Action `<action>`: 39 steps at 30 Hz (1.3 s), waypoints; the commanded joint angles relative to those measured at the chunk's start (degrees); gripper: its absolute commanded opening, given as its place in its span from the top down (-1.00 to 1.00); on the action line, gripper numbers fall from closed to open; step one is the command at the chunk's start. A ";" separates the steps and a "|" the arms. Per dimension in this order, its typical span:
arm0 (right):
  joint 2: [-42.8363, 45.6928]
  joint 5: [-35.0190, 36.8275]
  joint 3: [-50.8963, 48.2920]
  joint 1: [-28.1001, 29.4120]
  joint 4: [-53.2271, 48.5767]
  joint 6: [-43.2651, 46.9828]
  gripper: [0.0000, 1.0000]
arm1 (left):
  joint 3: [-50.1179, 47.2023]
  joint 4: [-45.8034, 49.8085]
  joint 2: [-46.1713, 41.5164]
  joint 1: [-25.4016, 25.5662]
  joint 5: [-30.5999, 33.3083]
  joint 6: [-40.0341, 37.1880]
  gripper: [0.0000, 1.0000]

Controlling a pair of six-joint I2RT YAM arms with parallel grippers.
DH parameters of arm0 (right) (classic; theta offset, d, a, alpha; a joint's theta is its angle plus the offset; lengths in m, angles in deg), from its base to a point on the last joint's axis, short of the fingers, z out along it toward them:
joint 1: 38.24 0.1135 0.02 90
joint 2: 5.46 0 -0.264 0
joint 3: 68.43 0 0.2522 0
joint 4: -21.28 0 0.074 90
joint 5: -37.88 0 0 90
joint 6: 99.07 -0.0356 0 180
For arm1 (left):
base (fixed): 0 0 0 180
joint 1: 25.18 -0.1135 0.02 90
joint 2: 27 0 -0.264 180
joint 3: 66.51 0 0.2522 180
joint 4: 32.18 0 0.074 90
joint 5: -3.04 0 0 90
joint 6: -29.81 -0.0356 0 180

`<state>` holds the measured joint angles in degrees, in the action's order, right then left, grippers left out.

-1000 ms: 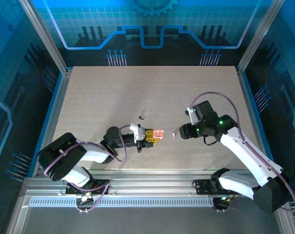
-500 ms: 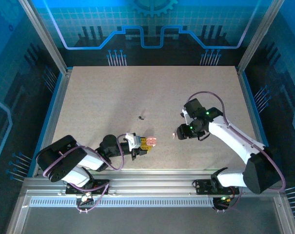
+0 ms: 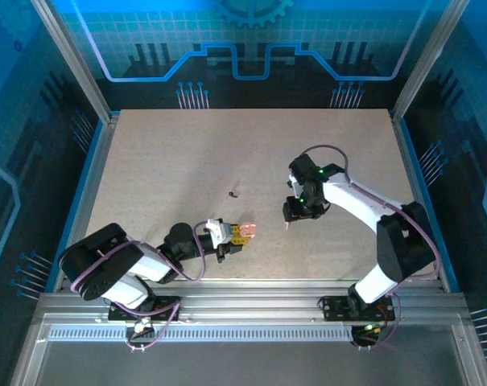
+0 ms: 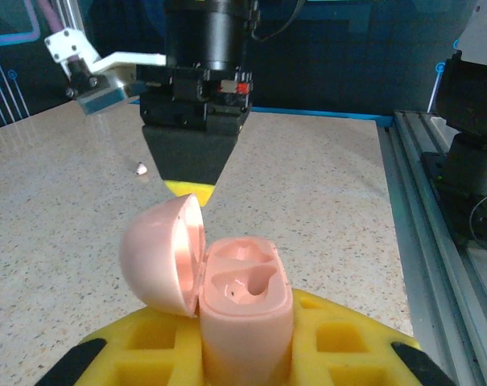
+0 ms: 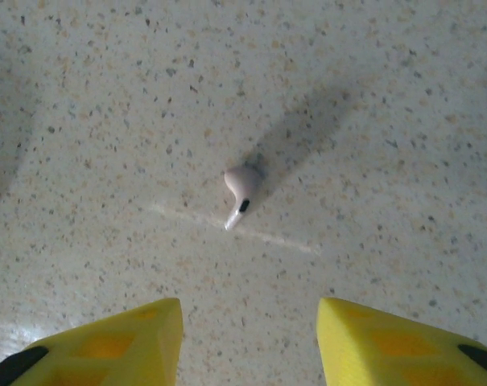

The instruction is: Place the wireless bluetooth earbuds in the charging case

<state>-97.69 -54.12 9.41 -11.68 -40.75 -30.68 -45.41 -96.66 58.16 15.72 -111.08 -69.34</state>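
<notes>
The left pincer (image 3: 241,234) is clamped tight on the pink charging case (image 4: 245,310), holding it upright close to the middle of the desk's (image 3: 171,153) near edge. The lid (image 4: 164,256) is swung open to one side and both moulded wells look empty.

The right pincer (image 5: 249,322) hovers just above the pale earbud (image 5: 241,189), with its yellow fingers (image 5: 118,338) spread apart and nothing between them. That earbud lies flat on the desk beside the case, a little farther from the near edge. A black earbud (image 3: 233,194) lies alone nearer the desk's middle.

The main risk is probably the pick itself. The earbud is far smaller than a finger and lies ahead of the fingertips, not between them. If the fingers close from here, they would likely meet on nothing, or nudge the piece and send it skittering. A pinch on the rounded head could squirt it out sideways. Coming down too hard could jam the fingertips against the desk.

A grip at an odd angle would make seating the stem in its well awkward. The open lid also stands close enough that an approach from that side could knock it.
</notes>
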 commanded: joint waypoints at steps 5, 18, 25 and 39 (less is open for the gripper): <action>-6.61 -0.74 3.03 0.34 1.66 0.70 0.10 | -0.48 3.50 -4.41 0.36 1.25 -1.48 0.66; -13.83 -2.32 5.49 0.86 3.91 1.30 0.23 | 0.66 16.49 -12.04 0.33 1.93 -4.65 0.65; -14.64 -0.37 5.37 1.40 2.66 1.49 0.23 | 0.83 13.52 -9.64 0.32 1.82 -3.87 0.65; -17.40 4.62 7.73 3.57 0.15 1.39 0.38 | 2.14 8.98 -5.28 0.37 1.20 -1.94 0.65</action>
<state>-114.12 -52.08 16.03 -8.90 -38.32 -29.56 -44.54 -84.70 52.15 15.72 -109.44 -72.16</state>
